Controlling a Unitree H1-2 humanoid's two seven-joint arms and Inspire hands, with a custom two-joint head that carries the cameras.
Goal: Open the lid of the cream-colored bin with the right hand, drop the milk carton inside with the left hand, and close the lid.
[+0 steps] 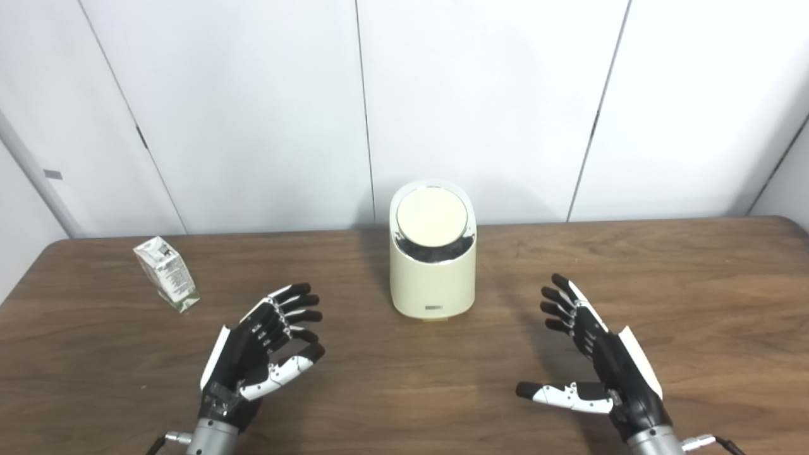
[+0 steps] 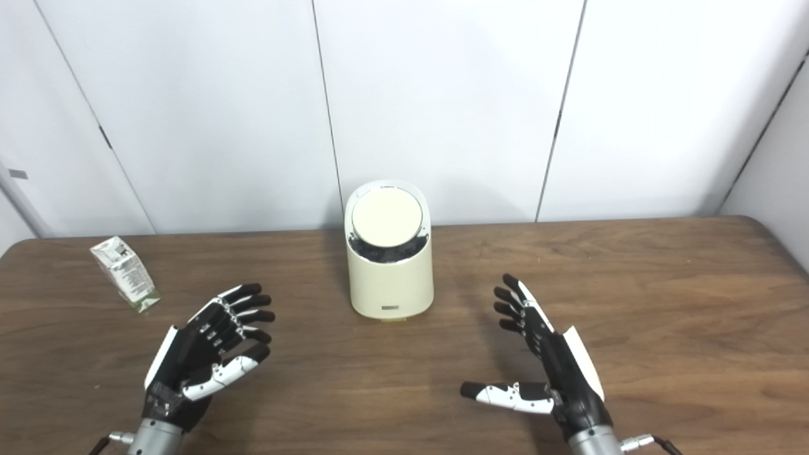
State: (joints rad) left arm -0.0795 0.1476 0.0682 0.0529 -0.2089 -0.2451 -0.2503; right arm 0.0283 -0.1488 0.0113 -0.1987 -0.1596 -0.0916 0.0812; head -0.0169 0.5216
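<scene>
The cream-colored bin (image 1: pixel 432 278) stands upright at the middle of the wooden table (image 1: pixel 695 284), its round lid (image 1: pixel 432 216) down in a shiny rim. A small white and green milk carton (image 1: pixel 166 273) stands tilted at the table's left, beyond my left hand. My left hand (image 1: pixel 265 344) hovers open, palm inward, to the near left of the bin. My right hand (image 1: pixel 591 354) hovers open to the bin's near right, thumb stretched toward the middle. Neither hand touches anything.
White wall panels (image 1: pixel 480 107) rise right behind the table's far edge. A grey strip (image 1: pixel 35 177) leans along the wall at far left.
</scene>
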